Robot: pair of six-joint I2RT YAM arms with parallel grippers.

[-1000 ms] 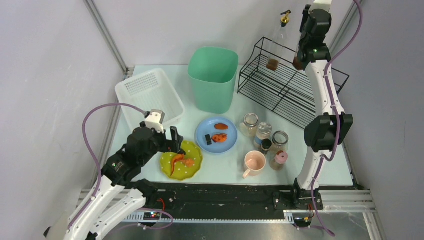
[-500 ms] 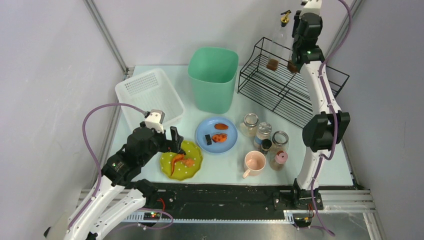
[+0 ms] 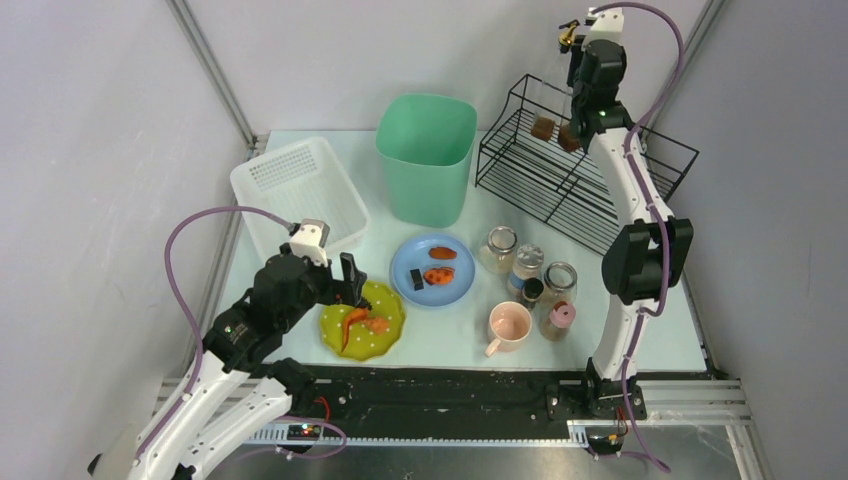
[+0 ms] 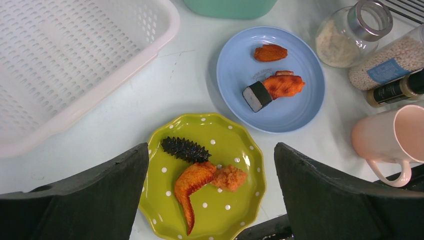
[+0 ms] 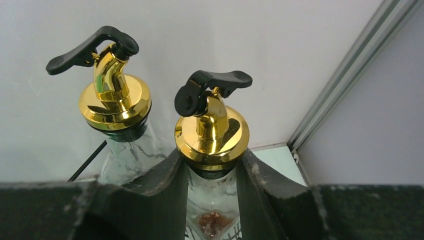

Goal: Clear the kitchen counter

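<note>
- Right wrist view: right fingers clamp gold-spouted bottle; twin bottle just beside.
- Left fingers spread wide over dotted plate, front-left of green bin.
- Table carries bin; wire rack to its right.

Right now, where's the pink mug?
In the top view, the pink mug stands right of centre near the front edge of the kitchen counter, left of the pink-lidded jar.

Green bin stands between white basket and wire rack.
</note>
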